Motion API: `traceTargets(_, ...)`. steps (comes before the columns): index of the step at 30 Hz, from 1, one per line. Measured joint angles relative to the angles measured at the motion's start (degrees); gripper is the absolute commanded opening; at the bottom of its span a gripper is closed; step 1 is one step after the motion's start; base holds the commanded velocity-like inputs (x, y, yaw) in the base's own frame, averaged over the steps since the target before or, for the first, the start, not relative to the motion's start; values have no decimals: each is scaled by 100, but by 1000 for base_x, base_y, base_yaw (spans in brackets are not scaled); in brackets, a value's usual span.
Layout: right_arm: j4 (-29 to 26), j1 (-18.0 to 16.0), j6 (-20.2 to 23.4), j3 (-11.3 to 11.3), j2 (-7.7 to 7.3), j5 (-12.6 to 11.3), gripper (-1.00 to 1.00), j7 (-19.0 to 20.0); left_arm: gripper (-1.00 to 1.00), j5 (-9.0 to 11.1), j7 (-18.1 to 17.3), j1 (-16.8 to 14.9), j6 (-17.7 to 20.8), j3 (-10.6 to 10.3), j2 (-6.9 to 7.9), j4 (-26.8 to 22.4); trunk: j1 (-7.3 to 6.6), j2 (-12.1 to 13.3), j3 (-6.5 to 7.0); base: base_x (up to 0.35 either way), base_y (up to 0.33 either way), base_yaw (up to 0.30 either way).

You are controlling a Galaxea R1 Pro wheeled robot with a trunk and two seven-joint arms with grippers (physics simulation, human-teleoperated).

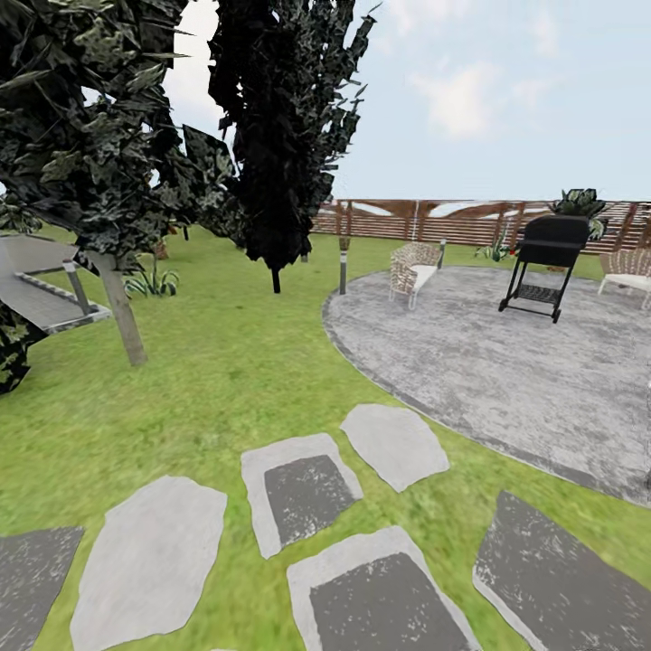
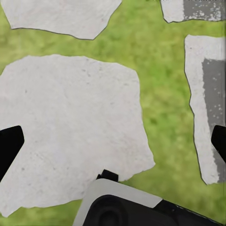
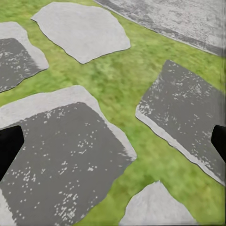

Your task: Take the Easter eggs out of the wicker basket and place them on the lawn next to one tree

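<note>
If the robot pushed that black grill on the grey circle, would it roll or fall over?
The black barbecue grill on thin legs would probably tip rather than slide: its bulky box sits high on a spindly frame. Whether it has wheels is too small to tell, so rolling is uncertain. The grey mottled paved circle looks flat, so left alone it likely stays put.

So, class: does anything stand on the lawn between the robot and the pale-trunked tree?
Nothing visible does. Flat stepping stones lie in the near grass, then open lawn runs to the tree. The paved circle lies off to the right.
</note>
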Motion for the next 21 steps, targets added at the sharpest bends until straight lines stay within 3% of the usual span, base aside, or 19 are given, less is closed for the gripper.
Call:
traceTargets(6,1,-1,0,0,0,-1,100,0,100,22,10,-2,14,10,7,-10,-2,-1,18,182,0,-150)
traceTargets(21,-15,-1,15,-6,9,-8,100,-1,100,13,10,-3,16,10,-1,-11,-3,-1,19,326,0,-3)
